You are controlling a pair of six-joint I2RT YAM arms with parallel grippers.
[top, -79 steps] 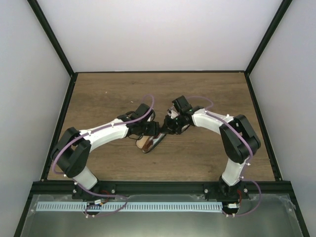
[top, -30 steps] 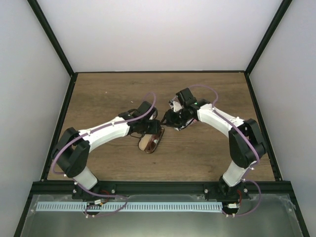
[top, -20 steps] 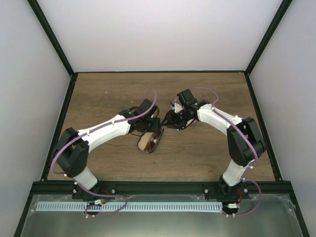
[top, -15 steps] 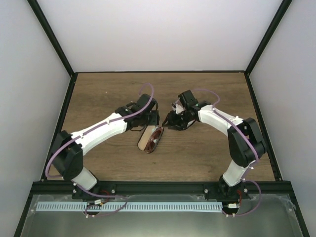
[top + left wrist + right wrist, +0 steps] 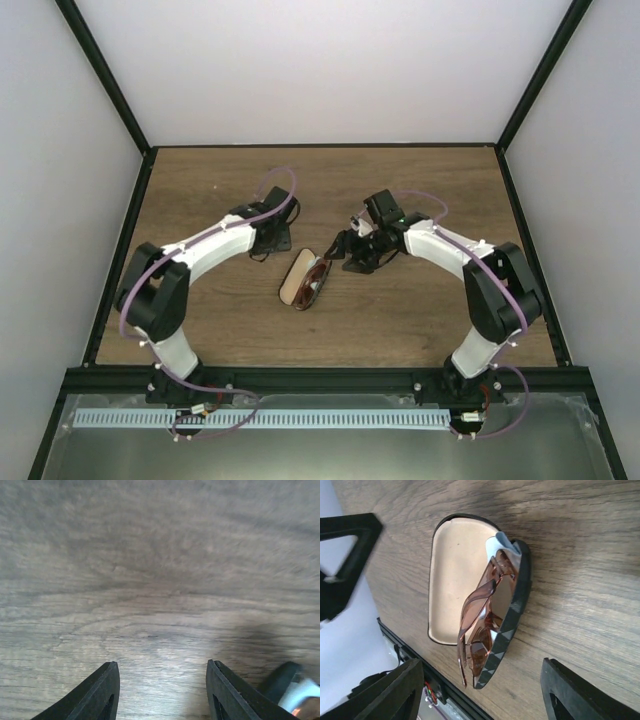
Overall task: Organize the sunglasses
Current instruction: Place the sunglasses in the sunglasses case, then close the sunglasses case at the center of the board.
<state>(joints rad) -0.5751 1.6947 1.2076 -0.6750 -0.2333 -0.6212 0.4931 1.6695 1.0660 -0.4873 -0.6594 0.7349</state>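
Observation:
The sunglasses (image 5: pixel 487 615) (image 5: pixel 316 279), with amber-brown lenses and a thin reddish frame, lie folded in the dark triangle-patterned half of an open case (image 5: pixel 517 610). Its tan lid (image 5: pixel 454 580) (image 5: pixel 295 283) lies flat beside them. A light blue cloth (image 5: pixel 499 546) peeks out under the sunglasses at the case's far end. My right gripper (image 5: pixel 481 670) (image 5: pixel 345 254) is open just right of the case, holding nothing. To the case's upper left my left gripper (image 5: pixel 162 672) (image 5: pixel 268 238) is open over bare wood.
The wooden table (image 5: pixel 420 190) is walled in by a black frame and white panels. A blurred dark and white object (image 5: pixel 295 687) shows at the lower right of the left wrist view. The table's front rail (image 5: pixel 415 680) runs just beyond the case.
My left arm has drawn back up and left, away from the case. My right gripper has opened and backed off slightly right. The sunglasses now rest in the case, free of both grippers.

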